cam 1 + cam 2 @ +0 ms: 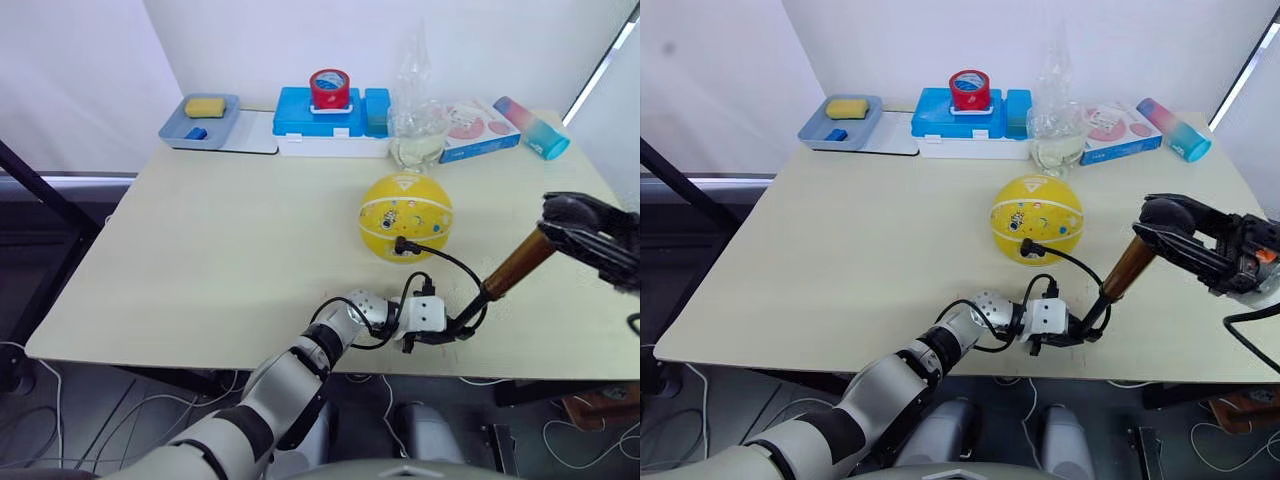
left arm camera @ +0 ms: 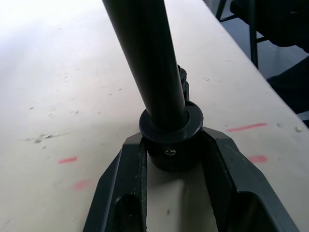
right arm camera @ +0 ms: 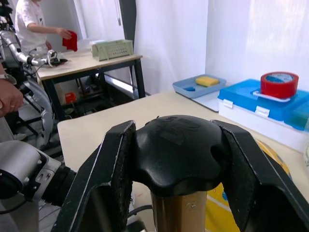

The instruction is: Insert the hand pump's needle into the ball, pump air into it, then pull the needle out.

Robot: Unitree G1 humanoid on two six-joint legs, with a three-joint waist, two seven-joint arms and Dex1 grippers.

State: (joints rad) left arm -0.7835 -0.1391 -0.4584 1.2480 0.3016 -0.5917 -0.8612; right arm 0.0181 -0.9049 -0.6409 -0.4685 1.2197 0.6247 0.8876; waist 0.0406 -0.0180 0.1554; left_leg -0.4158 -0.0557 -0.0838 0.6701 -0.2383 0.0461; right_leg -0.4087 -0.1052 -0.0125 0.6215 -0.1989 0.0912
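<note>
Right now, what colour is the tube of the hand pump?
Copper-orange. The hand pump has a black handle and end cap; its tube shows best in the left eye view.

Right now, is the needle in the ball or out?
In, as far as shows: the needle's black fitting sits against the ball's near side, with the hose running back to the hand pump. The metal tip itself is hidden.

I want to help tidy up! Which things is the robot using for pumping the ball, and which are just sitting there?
Being used:
the ball
the hand pump
the needle

Just sitting there:
red tape roll
blue box
yellow sponge in its grey tray
clear bag
blue-pink bottle
</note>
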